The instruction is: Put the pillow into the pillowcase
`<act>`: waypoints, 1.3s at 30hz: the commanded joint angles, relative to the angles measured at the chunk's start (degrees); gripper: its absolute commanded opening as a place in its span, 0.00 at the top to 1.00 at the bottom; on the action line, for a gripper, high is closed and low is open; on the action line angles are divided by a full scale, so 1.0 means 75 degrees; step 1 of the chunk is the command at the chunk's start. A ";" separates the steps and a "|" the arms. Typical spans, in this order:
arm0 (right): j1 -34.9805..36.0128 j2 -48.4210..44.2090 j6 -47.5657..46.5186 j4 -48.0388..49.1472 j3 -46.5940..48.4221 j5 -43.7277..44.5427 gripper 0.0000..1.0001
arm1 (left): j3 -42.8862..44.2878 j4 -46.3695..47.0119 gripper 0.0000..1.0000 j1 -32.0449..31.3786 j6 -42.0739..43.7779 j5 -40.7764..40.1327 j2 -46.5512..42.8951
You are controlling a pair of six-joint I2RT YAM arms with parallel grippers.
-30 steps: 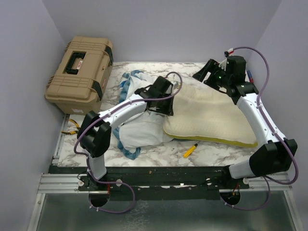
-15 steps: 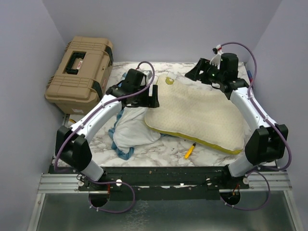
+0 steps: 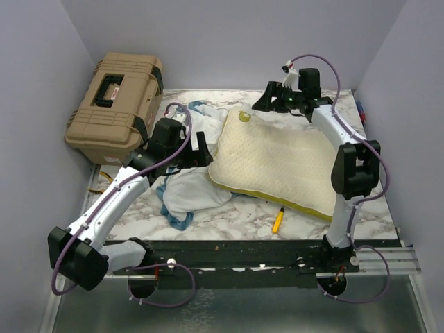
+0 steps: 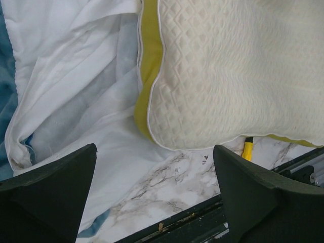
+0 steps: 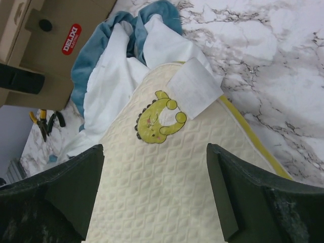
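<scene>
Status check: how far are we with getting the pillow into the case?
Done: nothing yet; the pillow lies outside, one edge overlapping the crumpled pillowcase. In hand: nothing; left fingers and right fingers are open, empty. Left: open the case, feed the pillow in.

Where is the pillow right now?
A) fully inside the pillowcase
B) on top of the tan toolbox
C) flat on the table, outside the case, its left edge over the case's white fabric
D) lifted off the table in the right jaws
C: the pillow lies uncovered on the marble table, its yellow-banded edge lapping the white fabric of the pillowcase.
</scene>
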 commanded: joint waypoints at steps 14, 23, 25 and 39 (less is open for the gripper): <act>0.0881 0.3025 -0.1446 -0.2126 0.3040 -0.1016 0.11 | -0.0801 0.0101 0.03 0.0073 -0.0419 0.0081 -0.0365; 0.1140 0.2909 -0.1234 -0.2150 0.2827 -0.0333 0.81 | -0.0786 0.0117 0.04 0.0084 -0.0495 -0.0031 -0.0249; 0.1119 0.2319 -0.1094 -0.1960 0.2323 0.0213 0.99 | -0.0765 0.0149 0.05 0.0085 -0.0577 0.0131 -0.0104; 0.0998 -0.1014 0.0139 -0.1326 -0.1374 0.2665 0.39 | -0.0474 0.1313 0.10 -0.0673 -0.1352 0.0722 0.1105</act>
